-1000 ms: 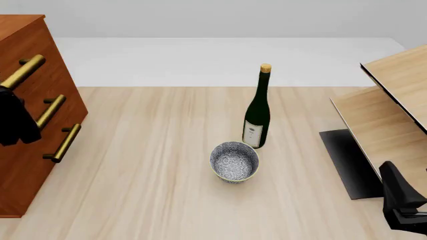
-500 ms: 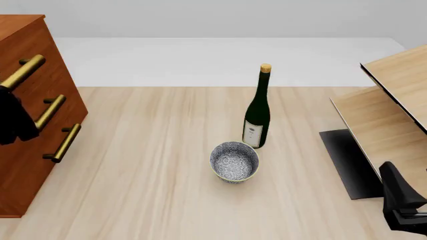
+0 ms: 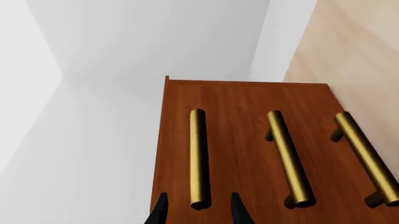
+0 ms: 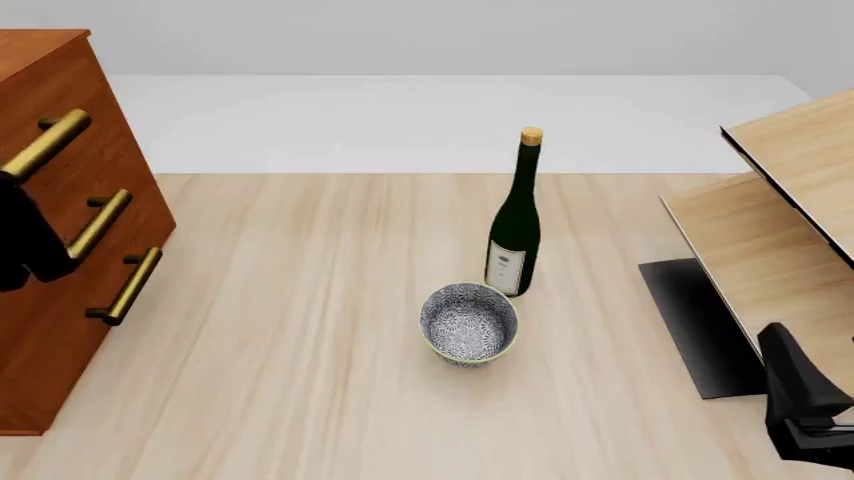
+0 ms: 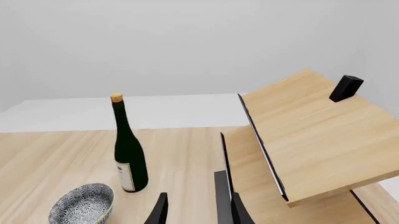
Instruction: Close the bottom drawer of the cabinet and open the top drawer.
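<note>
From the front, your large reddish-brown wooden cabinet point(image 4: 60, 220) stands at the far left of the pale wood bench point(image 4: 334, 330), its three brass bar handles stacked down its face. All three drawer fronts look flush, so the bottom drawer point(image 4: 80, 330) sits closed and the top drawer point(image 4: 60, 115) is also shut. Your left hand point(image 4: 30, 235) is a dark shape against the cabinet front, just below the top handle; here you cannot tell how its fingers stand. A dark green glass bottle point(image 4: 515, 222) stands upright mid-bench with a blue-patterned ceramic bowl point(image 4: 469, 322) just in front of it. Pale wood panels point(image 4: 774, 210) lean at the right, and your right hand point(image 4: 807, 410) rests low in the right corner.

Through your left wrist camera, the spread fingertips point(image 3: 160, 212) straddle the end of the top drawer's brass handle point(image 3: 198, 156) without touching it.

Through your right wrist camera, that hand's fingers point(image 5: 160, 210) are spread, gripping nothing, facing bottle, bowl and panels.
</note>
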You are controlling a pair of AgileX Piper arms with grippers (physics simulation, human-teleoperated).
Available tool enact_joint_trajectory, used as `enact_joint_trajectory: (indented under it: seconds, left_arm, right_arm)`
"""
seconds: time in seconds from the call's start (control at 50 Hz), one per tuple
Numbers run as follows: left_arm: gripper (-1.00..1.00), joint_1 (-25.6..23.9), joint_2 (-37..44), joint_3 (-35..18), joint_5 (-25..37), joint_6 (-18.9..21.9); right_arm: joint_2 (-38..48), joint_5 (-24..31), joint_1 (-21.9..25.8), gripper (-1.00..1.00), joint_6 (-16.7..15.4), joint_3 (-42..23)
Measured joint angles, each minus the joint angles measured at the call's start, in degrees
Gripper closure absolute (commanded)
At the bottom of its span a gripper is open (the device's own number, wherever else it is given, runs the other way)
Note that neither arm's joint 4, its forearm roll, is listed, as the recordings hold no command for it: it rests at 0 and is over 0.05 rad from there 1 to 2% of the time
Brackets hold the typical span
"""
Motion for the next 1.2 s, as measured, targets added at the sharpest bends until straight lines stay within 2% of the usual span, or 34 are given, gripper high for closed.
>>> enact_joint_trajectory:
  seconds: [0.26, 0.28, 0.8, 1.2]
  left_arm:
    - [-1.00, 0.82, 0.51, 0.11, -0.18, 0.00]
    - [1.00, 0.89, 0.53, 0.14, -0.20, 0.02]
    - [1.00, 0.99, 0.64, 0.26, -1.31, -0.05]
    - [1.00, -0.83, -0.07, 0.63, -1.22, 0.79]
  right_arm:
    - [-0.22, 0.21, 0.01, -1.00, 0.03, -0.01]
    - [-0.23, 0.21, 0.01, -1.00, 0.03, -0.01]
    - [-0.18, 0.10, -0.02, -1.00, 0.17, -0.04]
    - [-0.13, 0.10, -0.22, -1.00, 0.53, -0.08]
